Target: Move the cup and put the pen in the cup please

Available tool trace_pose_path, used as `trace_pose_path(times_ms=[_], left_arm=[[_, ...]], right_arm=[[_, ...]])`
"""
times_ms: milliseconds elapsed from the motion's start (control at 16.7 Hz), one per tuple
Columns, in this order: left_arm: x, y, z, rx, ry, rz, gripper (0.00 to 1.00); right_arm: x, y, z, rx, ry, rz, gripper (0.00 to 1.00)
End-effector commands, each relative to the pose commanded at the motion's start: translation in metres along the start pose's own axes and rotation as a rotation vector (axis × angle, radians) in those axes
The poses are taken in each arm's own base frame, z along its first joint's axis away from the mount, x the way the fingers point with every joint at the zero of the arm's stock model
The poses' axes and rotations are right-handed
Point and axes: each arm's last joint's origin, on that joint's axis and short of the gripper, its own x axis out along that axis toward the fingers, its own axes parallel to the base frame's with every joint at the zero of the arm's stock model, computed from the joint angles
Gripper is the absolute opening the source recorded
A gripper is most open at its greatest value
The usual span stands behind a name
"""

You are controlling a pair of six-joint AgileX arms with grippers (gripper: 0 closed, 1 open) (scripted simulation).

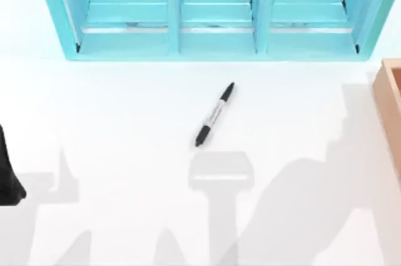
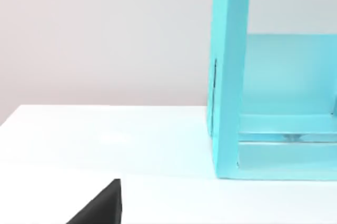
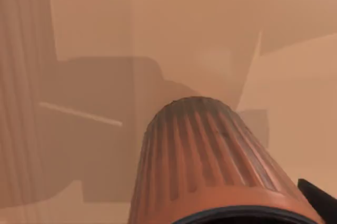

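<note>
Lying mid-table, pen (image 1: 215, 114), gripper-free.

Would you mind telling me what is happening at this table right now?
The pen lies untouched on the white table, in front of the turquoise shelf unit. The right wrist view looks closely at the ribbed reddish-brown cup, surrounded by tan wooden surfaces. A wooden box sits at the table's right edge. The left arm waits at the left edge.
</note>
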Motion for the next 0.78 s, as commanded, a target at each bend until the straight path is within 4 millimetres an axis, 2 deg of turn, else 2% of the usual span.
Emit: trace_pose_path(times_ms=[240,480,600,780], left_arm=[[0.0,0.0,0.0,0.0,0.0,0.0,1.0],[0.0,0.0,0.0,0.0,0.0,0.0,1.0],[0.0,0.0,0.0,0.0,0.0,0.0,1.0],[0.0,0.0,0.0,0.0,0.0,0.0,1.0]], right_arm=[[-0.054,0.057,0.01,-0.001,0.027,0.005,0.0],[-0.112,0.115,-0.003,0.0,0.025,0.001,0.0],[-0.128,0.129,-0.01,0.0,0.009,0.001,0.0],[-0.13,0.131,-0.011,0.0,0.006,0.001,0.0]])
